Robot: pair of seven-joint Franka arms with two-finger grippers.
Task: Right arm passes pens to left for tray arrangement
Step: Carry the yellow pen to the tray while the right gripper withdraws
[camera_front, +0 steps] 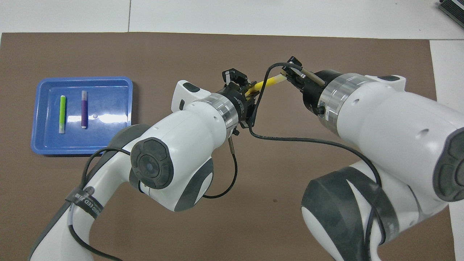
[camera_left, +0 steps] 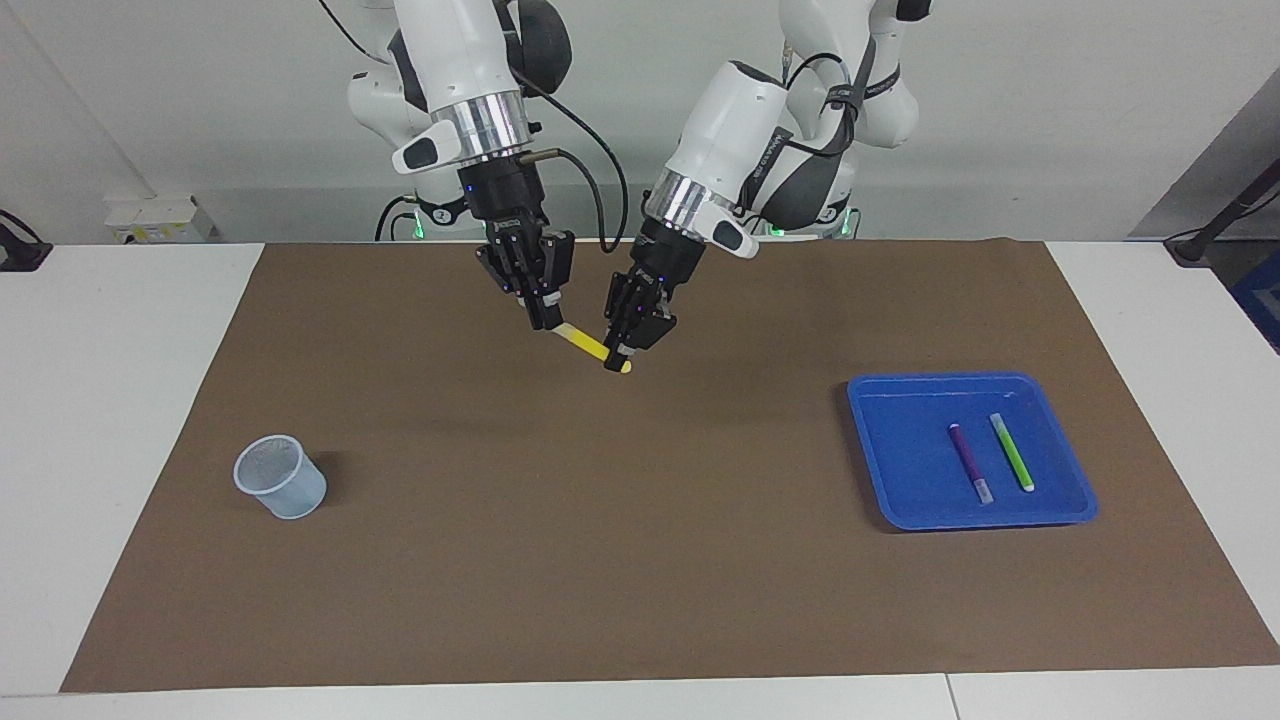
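Both pincers are closed on the yellow pen (camera_left: 590,347) above the tabletop's middle: right pincer (camera_left: 548,322) at its pale end, left pincer (camera_left: 617,358) at its yellow end. You let go right next.

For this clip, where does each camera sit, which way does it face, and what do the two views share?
Facing view: high across the table, looking at the robots; shows both arms down to the right gripper and left gripper, each shut on one end of the yellow pen, plus the cup.
Overhead view: high above the robots' end, looking forward and steeply down; both arms fill its lower part.
Shared: yellow pen, blue tray holding the purple pen and green pen.
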